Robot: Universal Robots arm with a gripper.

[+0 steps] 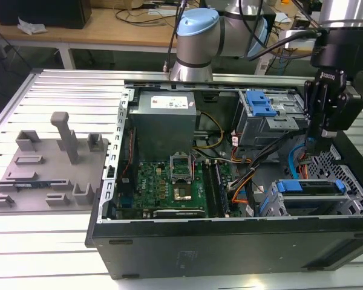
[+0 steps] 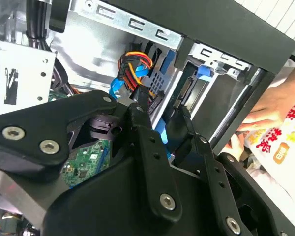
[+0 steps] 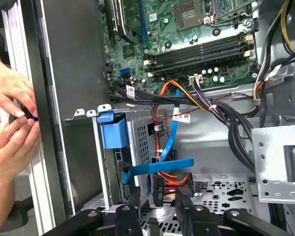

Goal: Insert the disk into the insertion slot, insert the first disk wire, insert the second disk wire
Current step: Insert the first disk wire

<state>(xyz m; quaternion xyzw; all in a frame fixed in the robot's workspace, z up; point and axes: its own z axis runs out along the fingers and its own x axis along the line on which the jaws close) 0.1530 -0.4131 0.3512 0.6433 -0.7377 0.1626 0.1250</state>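
Observation:
The disk sits inside the insertion slot (image 1: 345, 202), the low grey cage at the case's front corner on the exterior view's right; its blue caddy (image 1: 299, 186) shows at the cage mouth, and its blue tab (image 3: 113, 132) appears in the first wrist view. My gripper (image 1: 314, 148) hangs low inside the case just behind that cage. In the first wrist view my gripper (image 3: 158, 201) stands partly closed, with a black connector (image 3: 158, 189) on red and orange wires between the fingertips. A flat blue data cable (image 3: 160, 166) crosses just above it. The second wrist view shows my gripper (image 2: 161, 120) over the same wire bundle (image 2: 135, 64).
A person's hands (image 3: 10, 115) rest at the case's outer wall beside the slot, and one hand (image 2: 270, 105) shows in the second wrist view. A taller grey bay with a blue clip (image 1: 260, 103) stands behind. Motherboard (image 1: 169, 184), power supply (image 1: 163, 121) and loose cables surround it.

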